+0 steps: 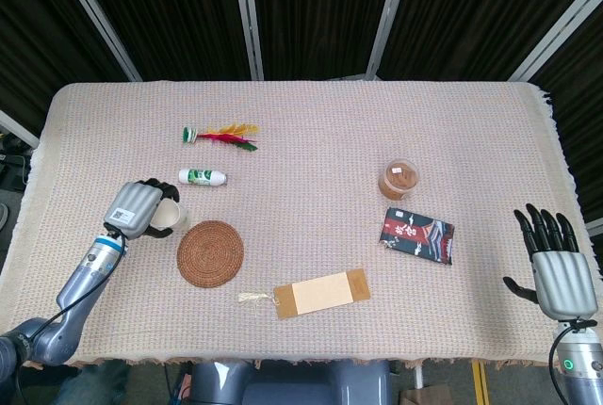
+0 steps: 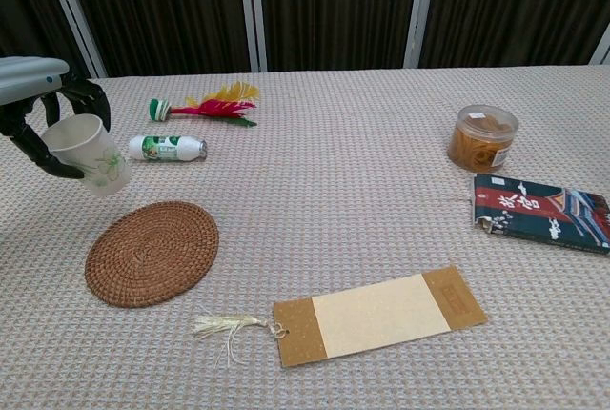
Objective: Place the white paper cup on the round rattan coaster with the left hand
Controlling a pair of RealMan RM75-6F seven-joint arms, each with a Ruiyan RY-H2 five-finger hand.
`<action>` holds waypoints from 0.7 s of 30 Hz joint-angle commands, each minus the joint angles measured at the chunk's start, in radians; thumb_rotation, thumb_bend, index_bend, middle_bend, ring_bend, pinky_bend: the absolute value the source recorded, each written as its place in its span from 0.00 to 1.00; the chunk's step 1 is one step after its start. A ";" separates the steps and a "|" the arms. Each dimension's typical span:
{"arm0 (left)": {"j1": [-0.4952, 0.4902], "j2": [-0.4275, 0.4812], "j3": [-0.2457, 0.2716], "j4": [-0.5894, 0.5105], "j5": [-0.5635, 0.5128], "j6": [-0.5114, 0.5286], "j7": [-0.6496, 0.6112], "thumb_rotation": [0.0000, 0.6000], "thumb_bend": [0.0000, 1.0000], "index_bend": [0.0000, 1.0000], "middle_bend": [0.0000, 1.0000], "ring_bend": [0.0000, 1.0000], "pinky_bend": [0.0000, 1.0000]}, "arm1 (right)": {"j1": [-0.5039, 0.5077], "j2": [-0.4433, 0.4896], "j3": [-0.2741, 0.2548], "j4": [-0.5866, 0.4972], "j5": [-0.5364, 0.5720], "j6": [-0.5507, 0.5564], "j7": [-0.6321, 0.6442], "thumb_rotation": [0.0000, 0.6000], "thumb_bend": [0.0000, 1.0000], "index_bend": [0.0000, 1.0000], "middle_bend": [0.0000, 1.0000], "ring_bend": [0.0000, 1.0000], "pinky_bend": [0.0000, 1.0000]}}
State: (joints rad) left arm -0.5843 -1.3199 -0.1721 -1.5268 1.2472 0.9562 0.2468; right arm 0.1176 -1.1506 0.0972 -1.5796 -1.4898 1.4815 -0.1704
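My left hand (image 1: 137, 207) (image 2: 38, 110) grips the white paper cup (image 2: 91, 154) (image 1: 170, 216) and holds it tilted, lifted off the cloth. The cup hangs just left of and slightly behind the round rattan coaster (image 1: 210, 253) (image 2: 152, 253), which lies bare on the table. My right hand (image 1: 554, 267) stays open over the table's right front edge, fingers spread, far from both; the chest view does not show it.
A small white bottle (image 1: 203, 177) and a feathered shuttlecock (image 1: 223, 136) lie behind the coaster. A tasselled bookmark (image 1: 320, 293) lies in front. A dark packet (image 1: 417, 235) and a lidded plastic jar (image 1: 399, 179) sit to the right.
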 commanded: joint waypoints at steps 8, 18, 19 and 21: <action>-0.036 -0.006 0.051 -0.150 0.018 -0.027 0.149 1.00 0.08 0.43 0.43 0.33 0.45 | -0.002 0.009 0.003 -0.001 0.002 0.003 0.021 1.00 0.00 0.00 0.00 0.00 0.00; -0.059 -0.073 0.072 -0.137 -0.064 -0.028 0.275 1.00 0.07 0.42 0.41 0.32 0.44 | -0.004 0.017 0.008 0.006 0.013 0.004 0.042 1.00 0.00 0.00 0.00 0.00 0.00; -0.060 -0.075 0.073 -0.136 -0.070 -0.028 0.282 1.00 0.06 0.40 0.39 0.30 0.43 | -0.004 0.017 0.008 0.007 0.014 0.004 0.042 1.00 0.00 0.00 0.00 0.00 0.00; -0.063 -0.077 0.077 -0.135 -0.081 -0.028 0.297 1.00 0.02 0.34 0.30 0.23 0.40 | -0.004 0.017 0.007 0.007 0.014 0.003 0.043 1.00 0.00 0.00 0.00 0.00 0.00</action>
State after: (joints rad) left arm -0.6450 -1.3952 -0.0978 -1.6625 1.1711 0.9286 0.5380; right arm 0.1139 -1.1332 0.1047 -1.5725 -1.4763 1.4844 -0.1278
